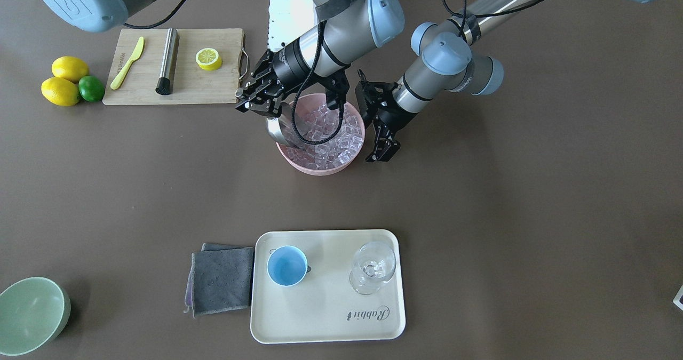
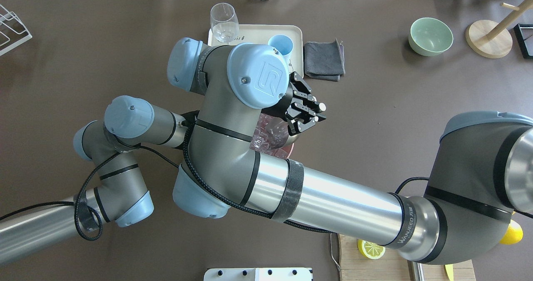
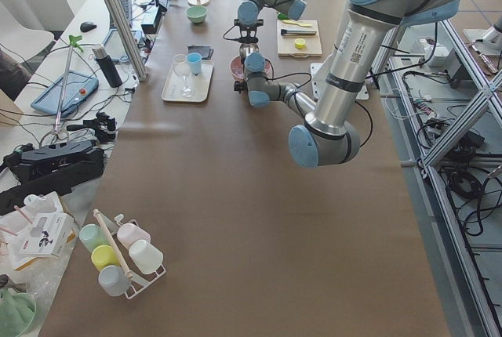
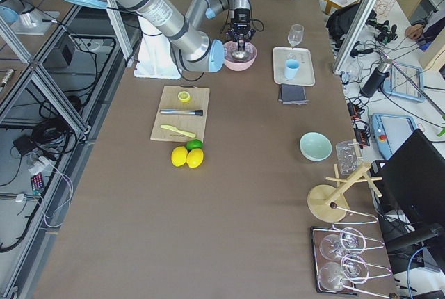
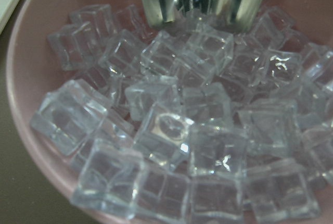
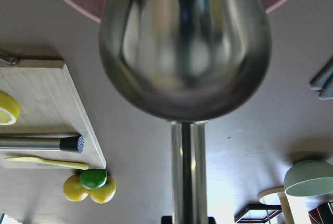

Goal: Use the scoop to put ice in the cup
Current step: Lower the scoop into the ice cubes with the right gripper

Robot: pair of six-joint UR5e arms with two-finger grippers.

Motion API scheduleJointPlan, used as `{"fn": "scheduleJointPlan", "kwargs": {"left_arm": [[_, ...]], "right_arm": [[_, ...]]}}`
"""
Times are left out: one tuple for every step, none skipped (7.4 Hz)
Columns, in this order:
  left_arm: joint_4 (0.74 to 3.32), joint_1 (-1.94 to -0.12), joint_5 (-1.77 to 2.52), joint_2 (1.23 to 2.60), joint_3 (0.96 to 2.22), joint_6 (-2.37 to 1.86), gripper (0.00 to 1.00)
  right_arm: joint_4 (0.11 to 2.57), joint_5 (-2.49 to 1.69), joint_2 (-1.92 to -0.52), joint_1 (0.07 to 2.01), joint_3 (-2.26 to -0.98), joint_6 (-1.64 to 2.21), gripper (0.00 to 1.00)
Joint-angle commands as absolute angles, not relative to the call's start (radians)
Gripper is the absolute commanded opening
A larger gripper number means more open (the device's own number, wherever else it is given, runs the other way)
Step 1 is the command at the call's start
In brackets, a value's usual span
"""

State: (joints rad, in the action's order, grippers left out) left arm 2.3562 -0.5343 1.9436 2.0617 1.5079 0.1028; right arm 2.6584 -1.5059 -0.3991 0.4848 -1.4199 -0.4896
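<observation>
The ice (image 1: 328, 133) fills a pink bowl (image 1: 320, 169) at the table's middle; in the left wrist view the cubes (image 5: 171, 130) lie close up. My right gripper (image 1: 261, 104) is shut on the rod handle of the steel scoop (image 1: 280, 128), whose trough dips over the bowl's rim into the ice. The scoop's back fills the upper middle of the right wrist view (image 6: 184, 47). My left gripper (image 1: 381, 154) hangs just outside the bowl's other side, fingers apart and empty. The light-blue cup (image 1: 287, 265) stands empty on a cream tray (image 1: 331, 317), well away from the bowl.
A clear stemmed glass (image 1: 372, 268) shares the tray. A grey cloth (image 1: 221, 280) lies beside it and a pale green bowl (image 1: 29, 314) stands at the corner. A cutting board (image 1: 197, 88) with a lemon half, a steel cylinder and a knife lies beside the bowl.
</observation>
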Motion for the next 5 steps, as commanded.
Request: {"fn": "scheduleJointPlan", "kwargs": {"left_arm": [[2.356, -0.534, 1.944, 2.062, 1.508, 0.103, 0.99], [2.356, -0.534, 1.944, 2.062, 1.508, 0.103, 0.99], [2.356, -0.534, 1.944, 2.062, 1.508, 0.103, 0.99], [2.356, -0.534, 1.944, 2.062, 1.508, 0.103, 0.99], [2.356, -0.535, 1.944, 2.063, 1.508, 0.103, 0.99]], "right_arm": [[2.587, -1.511, -0.411, 0.485, -1.439, -0.459, 0.0], [2.557, -1.514, -0.443, 0.485, -1.481, -0.448, 0.0], [2.509, -1.516, -0.49, 0.485, -1.517, -0.443, 0.0], [2.491, -1.516, -0.532, 0.485, -1.581, -0.443, 0.0], [2.465, -1.517, -0.587, 0.485, -1.651, -0.443, 0.0]]}}
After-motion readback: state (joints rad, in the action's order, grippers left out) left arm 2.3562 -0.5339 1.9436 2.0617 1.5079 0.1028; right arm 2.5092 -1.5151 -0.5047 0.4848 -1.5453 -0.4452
